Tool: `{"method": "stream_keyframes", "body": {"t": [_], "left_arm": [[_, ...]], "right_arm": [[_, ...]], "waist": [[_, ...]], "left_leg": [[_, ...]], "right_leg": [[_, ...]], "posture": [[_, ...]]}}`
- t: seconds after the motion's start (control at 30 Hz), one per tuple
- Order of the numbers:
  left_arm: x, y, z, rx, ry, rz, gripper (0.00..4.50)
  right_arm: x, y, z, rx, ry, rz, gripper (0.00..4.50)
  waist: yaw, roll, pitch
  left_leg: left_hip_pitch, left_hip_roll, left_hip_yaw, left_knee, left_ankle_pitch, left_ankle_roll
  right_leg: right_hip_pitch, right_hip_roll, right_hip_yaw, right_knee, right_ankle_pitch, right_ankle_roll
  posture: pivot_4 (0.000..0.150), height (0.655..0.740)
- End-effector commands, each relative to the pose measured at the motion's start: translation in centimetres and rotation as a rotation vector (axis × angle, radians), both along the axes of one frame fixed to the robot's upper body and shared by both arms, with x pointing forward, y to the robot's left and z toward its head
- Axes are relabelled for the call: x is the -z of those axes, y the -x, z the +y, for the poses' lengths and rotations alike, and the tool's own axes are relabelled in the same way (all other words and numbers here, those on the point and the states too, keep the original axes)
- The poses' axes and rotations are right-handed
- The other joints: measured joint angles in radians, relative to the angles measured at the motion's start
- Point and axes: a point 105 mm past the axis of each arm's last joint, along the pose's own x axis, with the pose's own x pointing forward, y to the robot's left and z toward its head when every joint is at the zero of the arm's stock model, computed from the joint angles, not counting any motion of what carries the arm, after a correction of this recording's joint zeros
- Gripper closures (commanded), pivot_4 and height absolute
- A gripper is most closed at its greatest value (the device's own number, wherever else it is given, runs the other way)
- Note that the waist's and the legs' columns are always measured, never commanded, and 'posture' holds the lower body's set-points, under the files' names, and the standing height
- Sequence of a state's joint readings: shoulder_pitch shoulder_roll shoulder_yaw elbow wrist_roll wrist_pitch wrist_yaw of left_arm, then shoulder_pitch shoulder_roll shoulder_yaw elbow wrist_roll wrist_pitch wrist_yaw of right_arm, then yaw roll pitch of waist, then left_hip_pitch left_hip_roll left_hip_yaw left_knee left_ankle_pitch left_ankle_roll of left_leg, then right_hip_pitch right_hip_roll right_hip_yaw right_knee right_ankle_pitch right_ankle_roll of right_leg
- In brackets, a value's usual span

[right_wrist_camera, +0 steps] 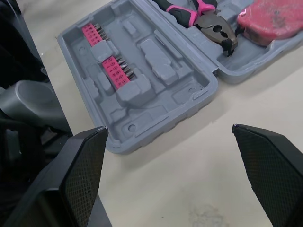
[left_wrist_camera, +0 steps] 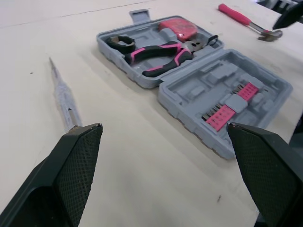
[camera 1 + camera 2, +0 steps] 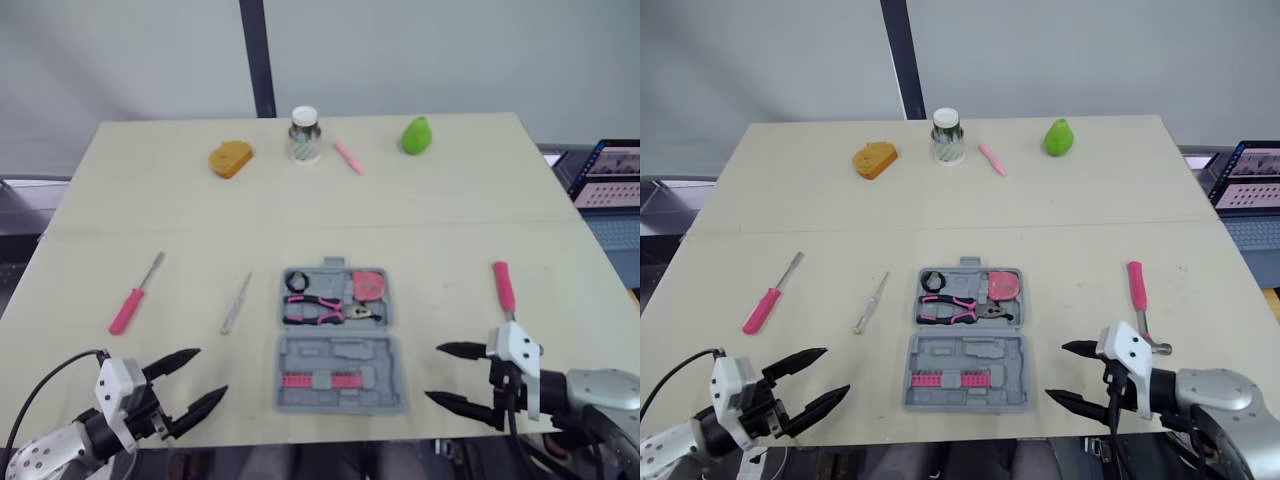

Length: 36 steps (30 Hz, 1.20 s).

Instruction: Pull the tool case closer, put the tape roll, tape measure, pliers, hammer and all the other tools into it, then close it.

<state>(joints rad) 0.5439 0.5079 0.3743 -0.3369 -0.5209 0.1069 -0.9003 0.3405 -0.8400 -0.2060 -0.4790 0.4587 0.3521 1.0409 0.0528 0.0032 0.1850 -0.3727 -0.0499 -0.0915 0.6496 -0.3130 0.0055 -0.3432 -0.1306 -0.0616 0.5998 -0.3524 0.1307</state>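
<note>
The grey tool case (image 3: pixel 340 352) lies open at the table's middle front. Its far half holds a black tape roll (image 3: pixel 297 282), pink-handled pliers (image 3: pixel 315 311) and a pink tape measure (image 3: pixel 369 286). The near half carries pink bit strips (image 3: pixel 318 380). A pink-handled hammer (image 3: pixel 504 290) lies to the right of the case. To its left lie a clear-handled screwdriver (image 3: pixel 236 303) and, farther left, a pink-handled screwdriver (image 3: pixel 132 300). My left gripper (image 3: pixel 212 371) is open and empty near the front edge, left of the case. My right gripper (image 3: pixel 433 372) is open and empty just right of the case.
Along the far side of the table sit an orange bread-shaped piece (image 3: pixel 230 159), a glass jar with a white lid (image 3: pixel 304 135), a pink marker (image 3: pixel 348 157) and a green pear (image 3: pixel 416 135). A laptop (image 3: pixel 610 175) stands beyond the table's right edge.
</note>
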Motion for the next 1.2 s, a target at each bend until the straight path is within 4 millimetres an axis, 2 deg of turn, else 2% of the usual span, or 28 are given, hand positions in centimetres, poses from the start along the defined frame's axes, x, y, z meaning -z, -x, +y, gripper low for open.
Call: {"method": "stream_keyframes", "body": {"t": [0.03, 0.23, 0.33, 0.47, 0.87, 1.0, 1.2], "left_arm": [[-0.8, -0.4, 0.5, -0.150, 0.062, 0.003, 0.00], [-0.4, -0.5, 1.2, -0.359, 0.045, 0.077, 0.00], [-0.2, -0.1, 0.7, -0.366, 0.038, 0.102, 0.00], [0.2, 0.0, 1.1, -0.438, 0.012, 0.140, 0.00], [-0.1, -1.2, 1.0, -0.419, -0.042, 0.062, 0.00], [-1.4, -1.9, 1.0, -0.425, -0.049, 0.003, 0.00], [-3.7, -4.0, 1.4, -0.491, -0.113, -0.022, 0.00]], "right_arm": [[-2.0, 0.1, 0.8, -0.052, -0.080, -0.157, 0.05], [-2.2, 0.5, 1.9, -0.087, -0.114, -0.137, 0.05], [-2.3, 0.7, 2.1, -0.110, -0.130, -0.147, 0.05], [-2.9, 0.9, 2.5, -0.142, -0.191, -0.212, 0.05], [-3.6, 0.8, 4.0, -0.143, -0.248, -0.304, 0.05], [-3.7, 0.7, 4.0, -0.134, -0.253, -0.305, 0.05], [-4.5, 0.2, 3.9, -0.141, -0.255, -0.328, 0.05]], "waist": [[-0.001, 0.000, 0.000], [-0.001, -0.001, 0.000], [0.000, -0.001, 0.001], [0.001, -0.001, 0.001], [0.000, -0.001, 0.000], [0.000, -0.001, 0.000], [0.000, -0.001, 0.000]], "left_leg": [[0.000, 0.000, 0.000, 0.000, 0.000, 0.000], [0.002, 0.001, 0.003, 0.000, 0.000, 0.000], [0.002, 0.002, 0.004, 0.000, -0.001, -0.001], [0.002, 0.003, 0.006, 0.000, -0.002, -0.001], [0.003, 0.004, 0.009, 0.000, -0.004, -0.001], [0.003, 0.005, 0.010, 0.000, -0.004, -0.001], [0.003, 0.005, 0.010, 0.001, -0.004, -0.001]], "right_leg": [[0.000, 0.000, 0.000, 0.000, 0.000, 0.000], [0.000, 0.001, 0.004, 0.001, 0.001, 0.001], [0.000, 0.001, 0.005, 0.000, 0.001, 0.001], [0.000, 0.001, 0.007, -0.001, 0.001, 0.001], [-0.002, 0.002, 0.010, -0.002, 0.001, 0.001], [-0.002, 0.002, 0.010, -0.002, 0.001, 0.001], [-0.002, 0.002, 0.012, 0.000, 0.001, 0.001]], "posture": [[0.150, 0.7391], [0.150, 0.7391], [0.150, 0.7391], [0.150, 0.7391], [0.150, 0.7391], [0.150, 0.7391], [0.150, 0.7391]]}}
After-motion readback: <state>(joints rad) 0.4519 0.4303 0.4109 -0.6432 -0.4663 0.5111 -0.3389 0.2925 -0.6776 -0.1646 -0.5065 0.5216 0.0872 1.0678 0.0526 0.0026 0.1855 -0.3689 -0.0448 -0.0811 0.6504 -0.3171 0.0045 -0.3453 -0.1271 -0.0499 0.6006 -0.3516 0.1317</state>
